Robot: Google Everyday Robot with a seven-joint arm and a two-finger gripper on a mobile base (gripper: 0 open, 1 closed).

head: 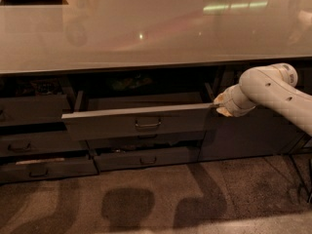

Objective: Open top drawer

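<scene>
The top drawer (139, 121) is the wide dark grey front in the middle of the cabinet, pulled out toward me with a small loop handle (147, 124) at its centre. Its dark inside shows behind the front. My gripper (218, 105) sits at the drawer's right end, level with the upper corner of the front and touching or nearly touching it. The white arm (273, 89) comes in from the right edge of the view.
A pale glossy counter (146, 28) overhangs the drawers. Narrower drawer fronts lie on the left (34, 111) and below (146, 157); one at bottom left (44, 167) is slightly ajar. A grey cabinet panel (248, 135) stands to the right. Speckled floor lies in front.
</scene>
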